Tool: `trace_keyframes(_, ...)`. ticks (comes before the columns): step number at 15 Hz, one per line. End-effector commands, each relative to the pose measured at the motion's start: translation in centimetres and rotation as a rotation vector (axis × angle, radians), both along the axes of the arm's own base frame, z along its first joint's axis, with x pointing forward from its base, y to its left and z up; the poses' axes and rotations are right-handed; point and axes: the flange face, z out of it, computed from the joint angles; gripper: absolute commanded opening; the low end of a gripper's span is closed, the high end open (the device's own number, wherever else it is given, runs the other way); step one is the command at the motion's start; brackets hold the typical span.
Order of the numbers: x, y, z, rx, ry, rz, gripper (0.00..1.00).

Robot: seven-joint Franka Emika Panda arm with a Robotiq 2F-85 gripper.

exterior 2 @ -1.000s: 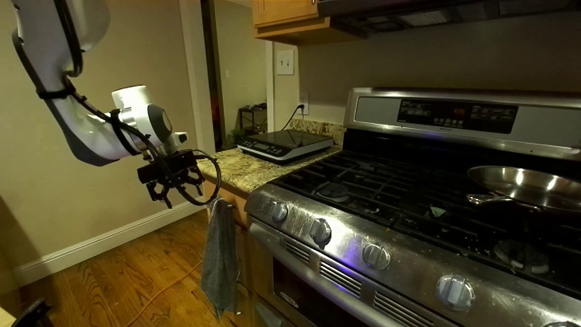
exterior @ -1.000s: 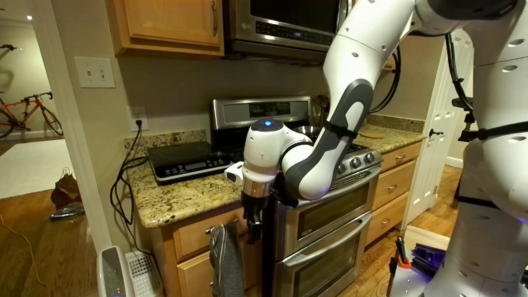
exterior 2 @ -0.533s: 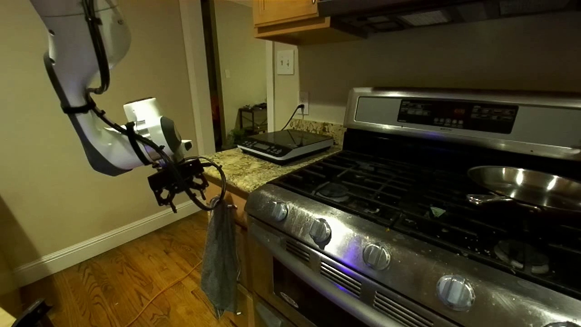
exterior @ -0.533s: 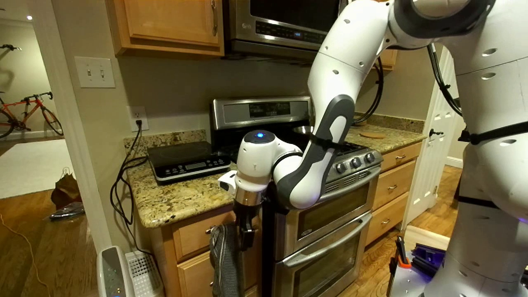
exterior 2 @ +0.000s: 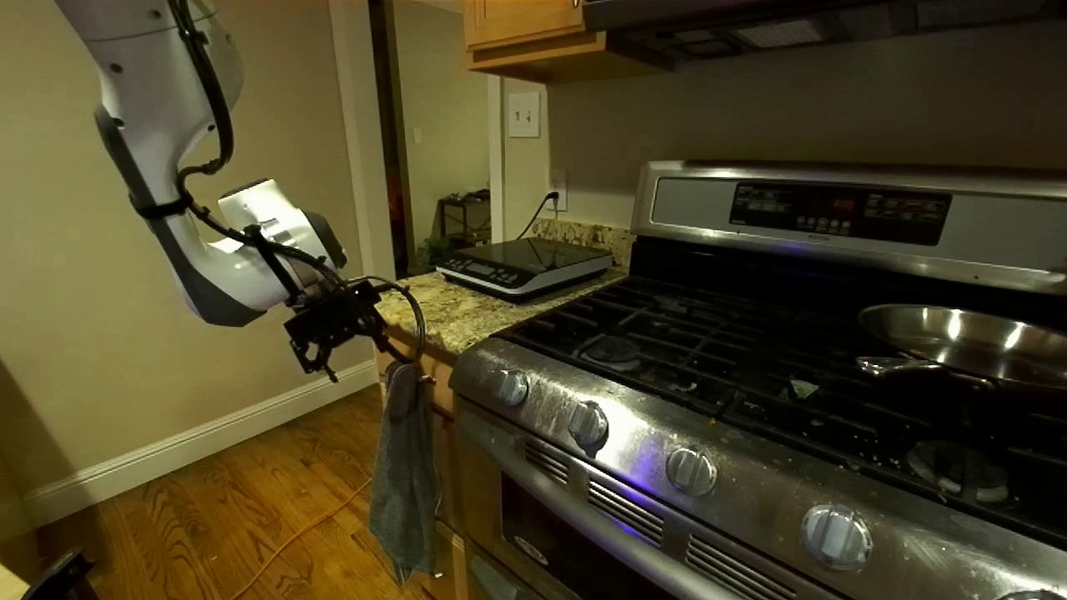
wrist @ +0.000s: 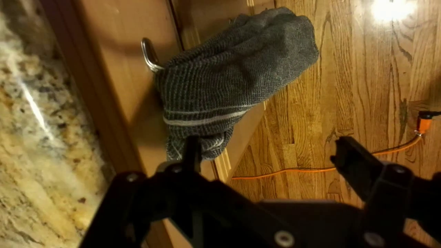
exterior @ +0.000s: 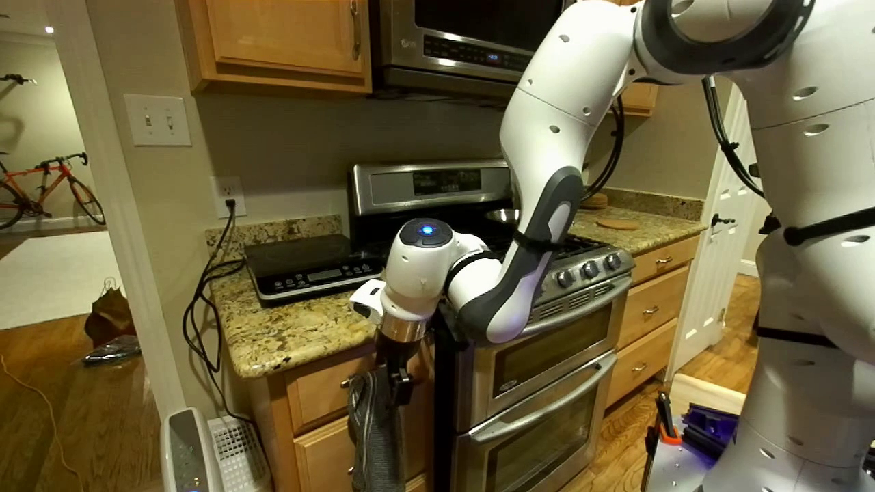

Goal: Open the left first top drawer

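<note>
While the drawer [exterior: 316, 396] sits closed directly beneath the counter [exterior: 301, 331], a grey towel [wrist: 237, 65] hangs over its metal handle [wrist: 148, 58]. Near the towel, the end effector [wrist: 267, 143] points down at a tilt with its fingers [wrist: 192, 155] spread wide apart; in the wrist view one fingertip overlaps the towel's edge, though whether they touch cannot be told. Below the drawer comes a cabinet door [exterior: 318, 451], and next to both stands the oven [exterior: 547, 376]. A hot plate [exterior: 307, 266] rests on the counter and a pan [exterior 2: 984, 346] on the stove top [exterior 2: 708, 333].
</note>
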Motion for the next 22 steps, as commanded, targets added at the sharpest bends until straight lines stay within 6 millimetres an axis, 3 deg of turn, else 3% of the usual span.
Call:
trace_keyframes(1, 0.2, 0.5, -1.1, -0.013, -0.016, 0.017, 1.00)
trace_keyframes(15, 3.0, 0.5, -4.9, -0.121, -0.048, 0.027, 1.00)
trace_keyframes(22, 4.4, -0.4, -5.6, -0.161, -0.071, 0.023, 1.00)
